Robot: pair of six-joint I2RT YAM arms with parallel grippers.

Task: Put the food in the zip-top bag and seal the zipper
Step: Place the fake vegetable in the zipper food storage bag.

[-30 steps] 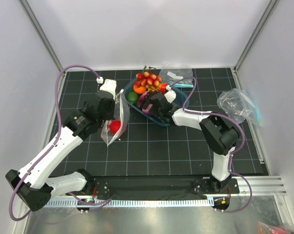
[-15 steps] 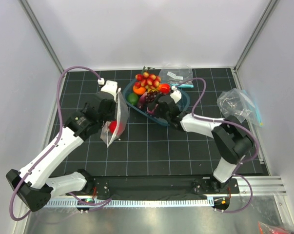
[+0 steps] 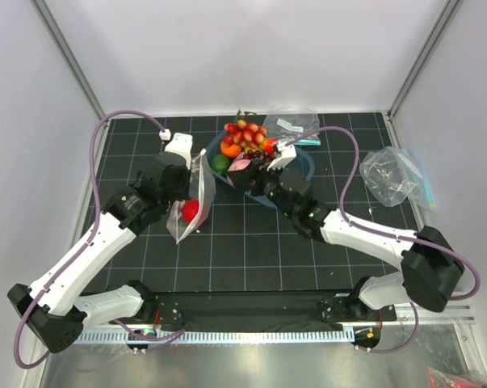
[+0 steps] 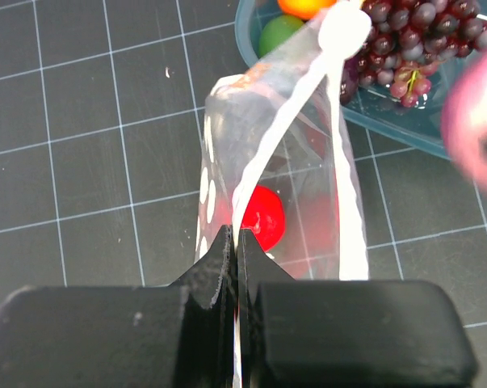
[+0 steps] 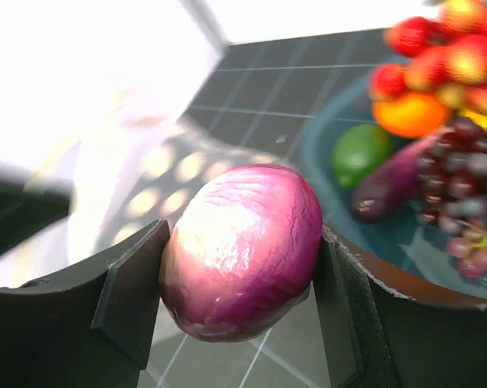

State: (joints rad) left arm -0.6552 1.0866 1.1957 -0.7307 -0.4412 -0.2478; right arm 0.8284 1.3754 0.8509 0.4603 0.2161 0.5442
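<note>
Black grid mat (image 3: pixel 227 252). Right gripper (image 5: pixel 241 279) clamps onion (image 5: pixel 243 242); left gripper (image 4: pixel 235 242) pinches bag (image 4: pixel 308 162) rim. Best centre onion over the mouth before letting go.

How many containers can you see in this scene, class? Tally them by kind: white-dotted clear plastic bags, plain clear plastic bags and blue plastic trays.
White-dotted clear plastic bags: 1
Plain clear plastic bags: 2
Blue plastic trays: 1
Total: 4
</note>
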